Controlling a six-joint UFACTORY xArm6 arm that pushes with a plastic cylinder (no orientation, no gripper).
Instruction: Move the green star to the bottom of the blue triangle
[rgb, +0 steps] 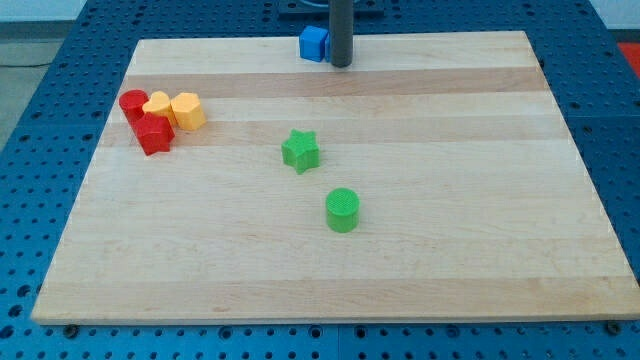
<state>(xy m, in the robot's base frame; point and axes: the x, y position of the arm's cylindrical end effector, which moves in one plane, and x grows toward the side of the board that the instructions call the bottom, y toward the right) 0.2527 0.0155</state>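
The green star (300, 151) lies near the middle of the wooden board (450, 200). A blue block (314, 43) sits at the view's top edge of the board, partly hidden by the rod; its shape cannot be made out. My tip (341, 64) rests on the board just in front of the blue block, touching or nearly touching it. The green star is well below the tip and the blue block.
A green cylinder (342, 210) stands below and right of the star. At the view's left is a cluster: a red cylinder (133, 102), a red block (154, 133), and two yellow blocks (158, 106) (187, 110).
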